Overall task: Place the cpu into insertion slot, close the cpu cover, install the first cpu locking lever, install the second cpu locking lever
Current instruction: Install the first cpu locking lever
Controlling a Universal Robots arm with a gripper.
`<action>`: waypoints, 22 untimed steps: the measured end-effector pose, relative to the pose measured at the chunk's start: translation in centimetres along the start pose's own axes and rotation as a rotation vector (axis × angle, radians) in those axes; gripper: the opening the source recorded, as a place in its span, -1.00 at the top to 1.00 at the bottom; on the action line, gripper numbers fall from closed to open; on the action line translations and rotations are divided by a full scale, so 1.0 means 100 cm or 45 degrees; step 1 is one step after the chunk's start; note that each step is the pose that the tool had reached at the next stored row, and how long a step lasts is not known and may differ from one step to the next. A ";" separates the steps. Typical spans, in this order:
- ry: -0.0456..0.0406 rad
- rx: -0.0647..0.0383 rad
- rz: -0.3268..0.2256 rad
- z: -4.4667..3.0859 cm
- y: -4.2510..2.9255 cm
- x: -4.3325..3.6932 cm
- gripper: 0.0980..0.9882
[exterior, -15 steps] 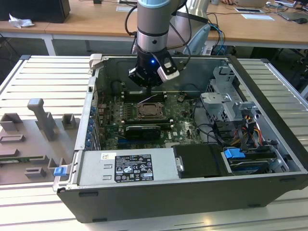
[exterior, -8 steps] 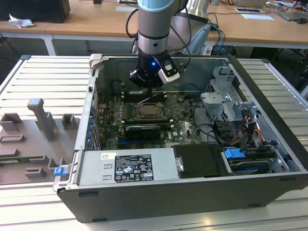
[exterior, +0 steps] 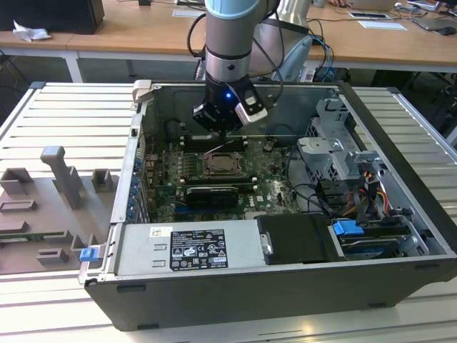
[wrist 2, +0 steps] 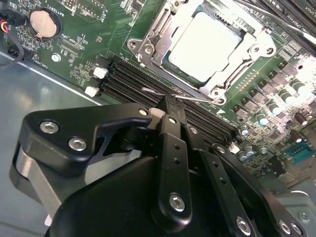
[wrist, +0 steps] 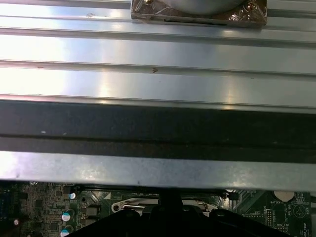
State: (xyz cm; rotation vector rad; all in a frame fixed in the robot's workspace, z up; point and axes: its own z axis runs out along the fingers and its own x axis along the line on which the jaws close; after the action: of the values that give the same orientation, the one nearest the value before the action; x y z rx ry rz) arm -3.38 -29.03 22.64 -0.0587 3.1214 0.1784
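The cpu (wrist 2: 205, 47), a pale square chip, lies in the insertion slot (exterior: 223, 165) on the green board. The silvery cpu cover (wrist 2: 160, 37) lies flat around it, framing its face. A thin wire locking lever (wrist 2: 197, 98) runs along the socket's edge beside the black memory slots. My gripper (wrist 2: 168, 106) is shut, and its tip sits right at this lever, touching or nearly touching it. In the exterior view the gripper (exterior: 220, 128) hangs just behind the socket inside the open computer case. A strip of the socket frame (wrist: 143, 204) shows in the first wrist view.
Black memory slots (wrist 2: 126, 81) and a coin battery (wrist 2: 42, 23) lie close to the socket. A long black expansion card (exterior: 211, 193), the power supply (exterior: 189, 246) and a drive cage (exterior: 335, 153) fill the case. Grey fixtures (exterior: 64, 179) stand on the table at the exterior view's left.
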 end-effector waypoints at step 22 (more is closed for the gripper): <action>0.000 -0.002 0.000 0.0198 -0.0028 -0.0147 0.98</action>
State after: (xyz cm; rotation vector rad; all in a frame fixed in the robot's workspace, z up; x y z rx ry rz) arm -1.88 -29.03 20.67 -0.0585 3.1213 0.1810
